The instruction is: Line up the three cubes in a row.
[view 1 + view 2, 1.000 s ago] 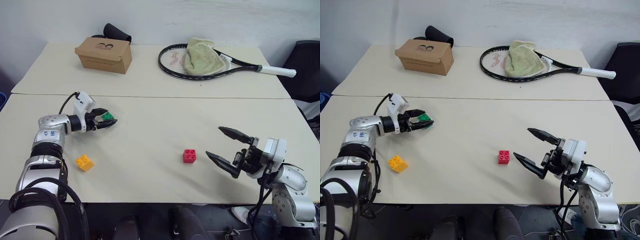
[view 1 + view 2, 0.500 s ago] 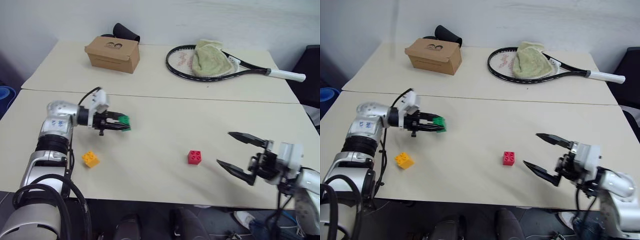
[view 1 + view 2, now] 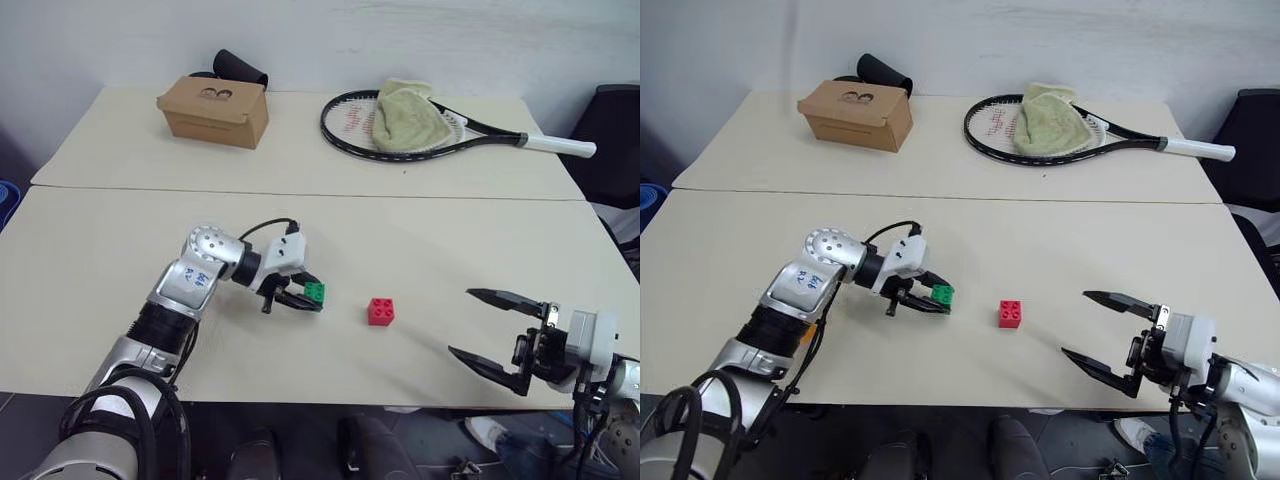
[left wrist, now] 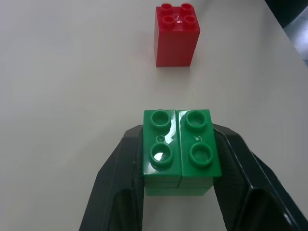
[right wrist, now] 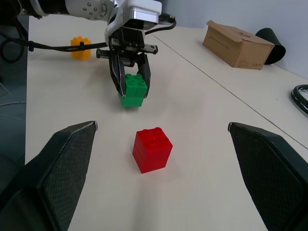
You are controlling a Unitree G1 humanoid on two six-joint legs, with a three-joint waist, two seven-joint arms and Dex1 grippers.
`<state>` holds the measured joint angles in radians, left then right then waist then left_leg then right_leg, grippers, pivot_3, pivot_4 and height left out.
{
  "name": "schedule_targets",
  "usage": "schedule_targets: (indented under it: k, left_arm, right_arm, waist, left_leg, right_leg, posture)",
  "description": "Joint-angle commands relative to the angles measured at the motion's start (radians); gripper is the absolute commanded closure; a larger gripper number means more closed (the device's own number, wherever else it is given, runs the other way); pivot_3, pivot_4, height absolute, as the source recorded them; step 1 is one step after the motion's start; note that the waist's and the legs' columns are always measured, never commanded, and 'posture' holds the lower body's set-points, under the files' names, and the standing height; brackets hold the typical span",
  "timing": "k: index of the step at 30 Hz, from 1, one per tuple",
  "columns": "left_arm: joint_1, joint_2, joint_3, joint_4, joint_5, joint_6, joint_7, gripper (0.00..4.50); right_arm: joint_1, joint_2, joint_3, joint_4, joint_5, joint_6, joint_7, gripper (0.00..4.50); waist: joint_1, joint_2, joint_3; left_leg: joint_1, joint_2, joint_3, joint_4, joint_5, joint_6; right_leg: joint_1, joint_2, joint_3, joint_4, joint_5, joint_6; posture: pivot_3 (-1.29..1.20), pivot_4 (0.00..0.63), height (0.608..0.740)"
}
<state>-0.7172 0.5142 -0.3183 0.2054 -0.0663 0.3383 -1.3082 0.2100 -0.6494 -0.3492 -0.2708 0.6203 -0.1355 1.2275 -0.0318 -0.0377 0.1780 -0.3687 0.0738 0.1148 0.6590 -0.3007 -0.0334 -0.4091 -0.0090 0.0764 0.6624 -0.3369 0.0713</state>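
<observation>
The left gripper (image 3: 312, 296) has its jaws clamped on the green cube (image 3: 314, 291), with bare worktop (image 3: 440, 250) between it and the red cube (image 3: 380, 311). The right gripper (image 3: 488, 330) has its jaws wide apart and holds nothing, near the front edge.

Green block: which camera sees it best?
The left wrist view shows the green block best: close up, studs clear, clamped between the left gripper fingers. The right wrist view shows it from the side, near the red block. The eye views show it small.
</observation>
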Motion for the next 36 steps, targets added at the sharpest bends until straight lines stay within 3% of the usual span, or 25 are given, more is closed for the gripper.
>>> schedule_targets:
  k: [1,14,21,27,31,34,36]
  left_arm:
    - [0.011,0.003,-0.019,-0.054,0.011,0.003,0.017,3.01]
    - [0.061,-0.019,-0.063,-0.079,0.029,-0.025,0.06,3.01]
    - [0.041,-0.026,0.017,-0.116,-0.011,-0.135,0.101,0.81]
    - [0.064,0.061,0.105,-0.244,-0.1,-0.079,0.067,0.81]
    - [0.114,0.172,0.278,-0.367,-0.271,0.053,0.044,0.81]
    - [0.222,0.263,0.482,-0.344,-0.377,0.074,0.034,0.81]
    - [0.338,0.314,0.602,-0.319,-0.413,0.018,-0.013,0.45]
  right_arm:
    - [-0.005,0.02,0.001,-0.001,-0.001,-0.038,-0.001,0.0]
    - [-0.026,0.052,0.025,0.112,-0.013,-0.137,0.053,0.0]
    - [-0.039,0.06,0.035,0.163,-0.015,-0.174,0.087,0.0]
    - [-0.044,0.055,0.042,0.163,-0.01,-0.166,0.099,0.0]
    - [-0.087,0.051,0.052,0.163,0.005,-0.14,0.096,0.0]
    - [-0.142,0.055,0.076,0.152,0.024,-0.097,0.084,0.0]
    - [-0.17,0.057,0.095,0.148,0.029,-0.076,0.089,0.0]
  waist:
    - [0.002,0.0,0.0]
    - [0.006,0.0,0.0]
    - [0.004,0.001,0.0]
    - [-0.001,0.001,0.0]
    - [-0.006,0.002,0.0]
    - [-0.018,0.003,0.001]
    - [-0.024,0.003,0.001]
  left_leg:
    - [0.0,0.0,0.0,0.0,0.0,0.0]
    - [0.0,-0.001,0.0,0.003,-0.002,0.003]
    - [0.0,-0.001,0.001,0.003,-0.002,0.003]
    - [0.001,0.004,0.003,0.003,-0.003,0.002]
    - [0.002,0.006,0.004,0.003,-0.003,0.001]
    - [0.003,0.007,0.005,0.003,-0.003,0.001]
    - [0.003,0.007,0.005,0.003,-0.003,0.0]
  right_leg:
    - [0.0,0.0,0.0,0.0,0.0,0.0]
    - [0.002,0.0,0.0,0.0,0.0,0.0]
    - [0.001,-0.001,0.0,0.0,0.0,0.001]
    - [0.001,0.0,0.003,0.0,0.0,0.001]
    - [0.001,0.001,0.004,0.001,0.0,0.001]
    - [0.001,0.001,0.003,0.002,0.0,0.0]
    - [0.001,0.001,0.003,0.002,-0.001,-0.001]
  posture:
    - [0.0,0.15,0.74]
    - [0.0,0.15,0.74]
    - [0.0,0.15,0.74]
    - [0.0,0.15,0.74]
    - [0.0,0.15,0.74]
    - [0.0,0.15,0.74]
    - [0.0,0.15,0.74]
